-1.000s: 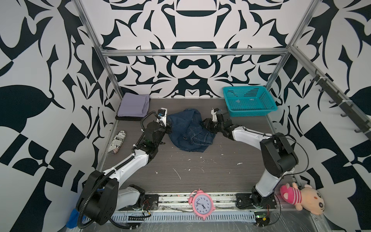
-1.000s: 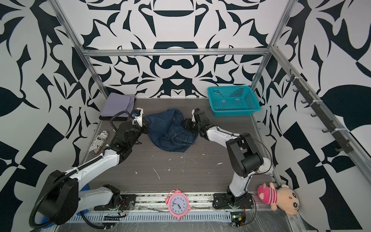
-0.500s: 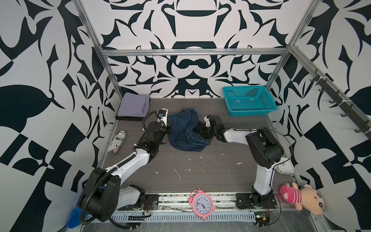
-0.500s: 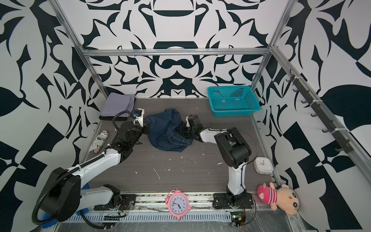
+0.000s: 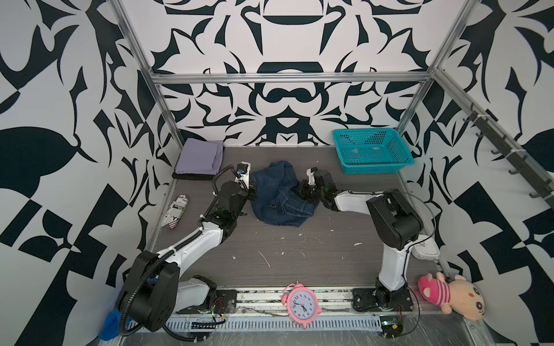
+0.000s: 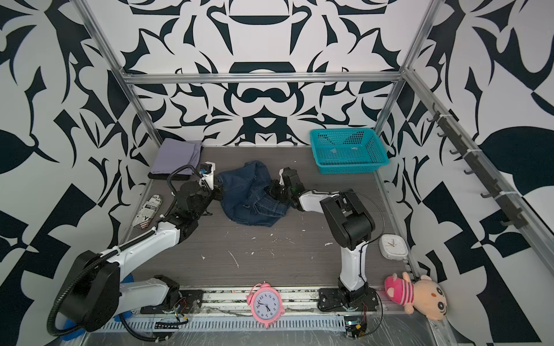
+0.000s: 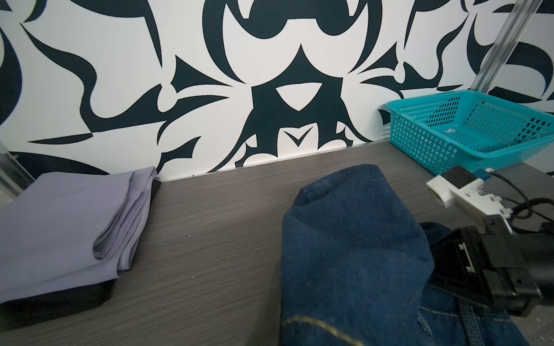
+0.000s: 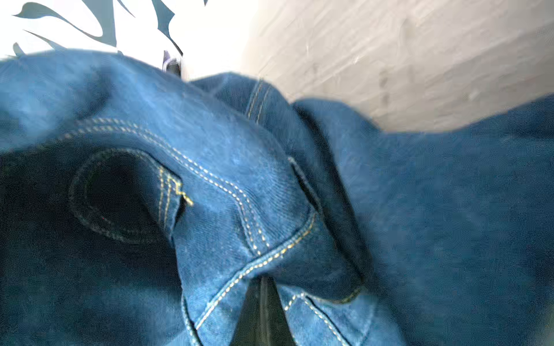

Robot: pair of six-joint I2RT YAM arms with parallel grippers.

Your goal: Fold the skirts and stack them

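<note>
Since a second ago the right fingers (image 5: 301, 191) have slid in and snapped shut on the 3 o'clock edge of the denim skirt (image 5: 278, 200). The left fingers (image 5: 252, 194) are shut tight too, pinching its 9 o'clock edge, so the skirt hangs bunched up between them. At 10 o'clock the lavender skirt (image 5: 199, 157) lies folded on the black skirt (image 5: 192, 177). A crumpled packet (image 5: 175, 211) at 9 o'clock has print too small to read. The pink clock (image 5: 300, 305) at 6 o'clock shows numbers.

Denim skirt (image 5: 278, 197) centre, folded skirts (image 5: 199, 157) back left, basket (image 5: 373, 169) back right
</note>
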